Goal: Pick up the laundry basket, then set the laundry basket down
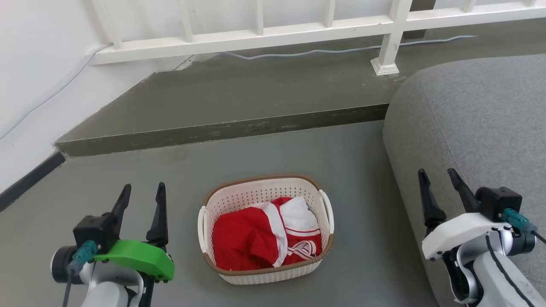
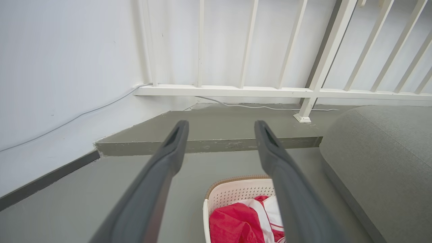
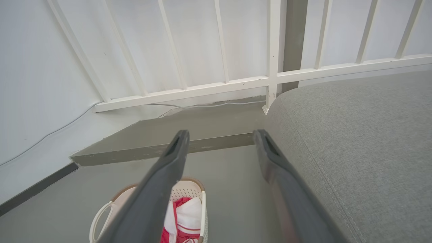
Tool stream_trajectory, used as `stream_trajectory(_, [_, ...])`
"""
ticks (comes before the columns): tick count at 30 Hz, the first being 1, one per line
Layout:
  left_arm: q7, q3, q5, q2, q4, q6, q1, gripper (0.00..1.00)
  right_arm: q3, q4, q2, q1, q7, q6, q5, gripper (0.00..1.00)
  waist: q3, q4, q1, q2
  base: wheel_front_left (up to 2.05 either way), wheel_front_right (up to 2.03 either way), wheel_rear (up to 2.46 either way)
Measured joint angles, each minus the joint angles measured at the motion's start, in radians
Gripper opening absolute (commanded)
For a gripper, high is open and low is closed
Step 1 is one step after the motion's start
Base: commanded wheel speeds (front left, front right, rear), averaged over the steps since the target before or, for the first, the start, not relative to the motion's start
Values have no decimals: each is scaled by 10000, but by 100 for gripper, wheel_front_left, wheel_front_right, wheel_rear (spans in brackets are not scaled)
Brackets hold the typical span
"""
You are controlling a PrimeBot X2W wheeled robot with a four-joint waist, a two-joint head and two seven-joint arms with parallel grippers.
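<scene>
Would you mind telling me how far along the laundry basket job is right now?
Nothing looks done yet: the laundry basket stands on the floor, red and white clothing inside. Nothing is in hand: the left gripper and right gripper are open, either side of it, touching nothing. Left, it seems: grasp the handles, lift, set down.

Head down, wrists perhaps low, basket (image 1: 256,196) shared
</scene>
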Motion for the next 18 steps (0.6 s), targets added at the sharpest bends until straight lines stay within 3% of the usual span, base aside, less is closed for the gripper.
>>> stream_trajectory(13, [-391,-215,1379,-105,211,255,20,100,366,182,-23,-14,-351,-265,-1411,100,-54,7,0,0,0,0,0])
stream_trajectory(18, [-393,-209,1392,-194,303,265,45,100,286,219,-23,-14,-359,-267,-1475,100,-68,10,0,0,0,0,0])
